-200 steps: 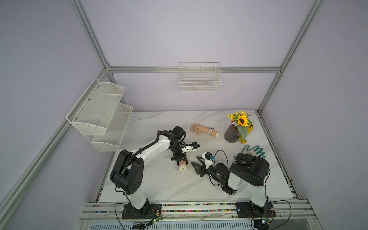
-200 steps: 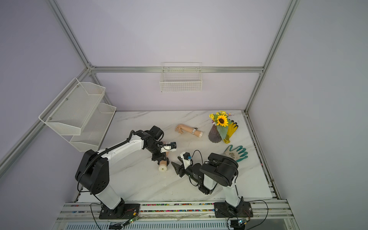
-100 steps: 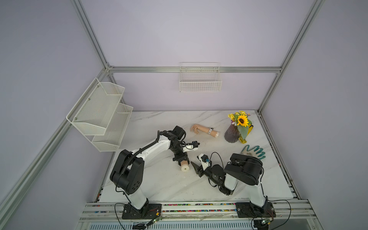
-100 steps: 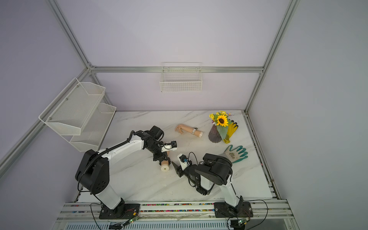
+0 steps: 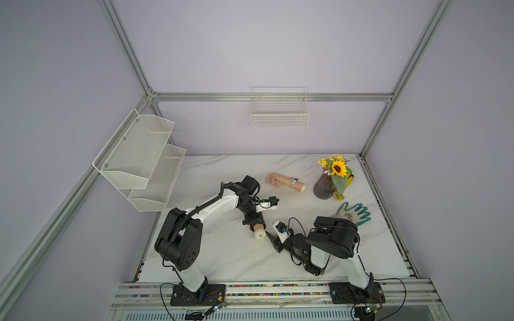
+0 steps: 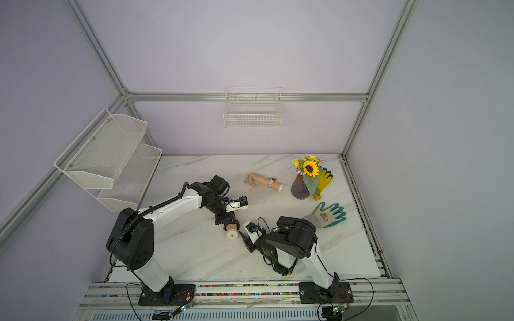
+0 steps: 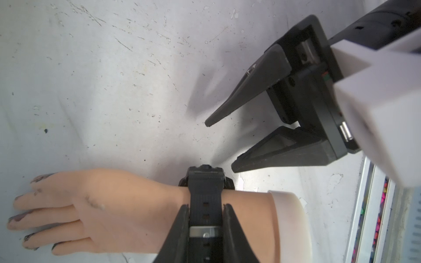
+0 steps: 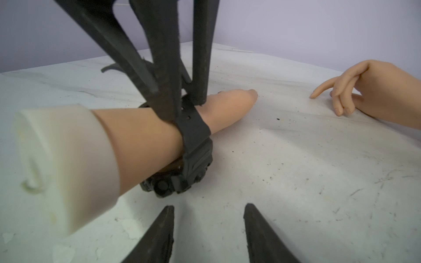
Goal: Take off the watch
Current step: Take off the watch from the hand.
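The left fingers (image 7: 181, 227) are closed on the black watch (image 7: 205, 195) at its strap, the watch being worn on the mannequin forearm (image 7: 127, 205) lying on the tabletop (image 7: 102, 79). The right fingers (image 8: 159, 239) are held apart, empty, just beside the watch, at the forearm's 4 o'clock in both top views.

two hands (image 5: 281, 180), two watches (image 5: 293, 183) (one each)

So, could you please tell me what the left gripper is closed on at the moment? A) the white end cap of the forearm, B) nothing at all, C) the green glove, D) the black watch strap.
D: in the left wrist view the left gripper has its two fingers pressed against either side of the black watch strap on the mannequin wrist.
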You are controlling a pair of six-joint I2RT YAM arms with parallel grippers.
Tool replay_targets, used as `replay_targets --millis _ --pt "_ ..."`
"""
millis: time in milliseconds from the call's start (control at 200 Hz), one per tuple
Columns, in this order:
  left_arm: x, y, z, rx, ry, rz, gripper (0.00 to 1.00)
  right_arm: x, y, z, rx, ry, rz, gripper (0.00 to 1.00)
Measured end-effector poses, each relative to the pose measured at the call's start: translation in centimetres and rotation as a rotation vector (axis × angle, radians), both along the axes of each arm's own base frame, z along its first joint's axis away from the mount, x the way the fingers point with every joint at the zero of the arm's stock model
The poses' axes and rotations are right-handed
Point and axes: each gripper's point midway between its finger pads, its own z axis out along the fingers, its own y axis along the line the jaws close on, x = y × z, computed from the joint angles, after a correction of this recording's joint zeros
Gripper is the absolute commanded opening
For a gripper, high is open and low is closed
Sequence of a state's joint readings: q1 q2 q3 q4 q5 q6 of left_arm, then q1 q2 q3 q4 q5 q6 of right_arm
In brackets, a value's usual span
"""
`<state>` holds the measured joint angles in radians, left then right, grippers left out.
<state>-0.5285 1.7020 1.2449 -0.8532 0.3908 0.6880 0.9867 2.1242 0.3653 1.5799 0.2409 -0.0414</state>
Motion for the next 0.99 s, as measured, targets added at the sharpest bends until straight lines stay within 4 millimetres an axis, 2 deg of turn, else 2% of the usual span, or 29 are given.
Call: replay_targets --millis 185,425,750,995 --pt "-0.1 -0.1 -0.5 0.0 0.017 -0.002 0.08 0.2 -0.1 0.9 0.013 -0.017 -0.011 0.51" --pt "-0.2 -0.8 -1.2 -0.008 0.042 0.004 0.09 0.1 1.2 1.4 0.032 -0.03 0.036 0.51" --pt "0.0 -0.8 -1.4 -0.005 0.048 0.02 0.09 1.1 1.7 2.0 0.037 -0.063 0.008 0.39" --pt "0.3 -0.9 -1.5 -0.005 0.042 0.038 0.09 1.8 2.0 2.0 0.038 -0.076 -0.023 0.34"
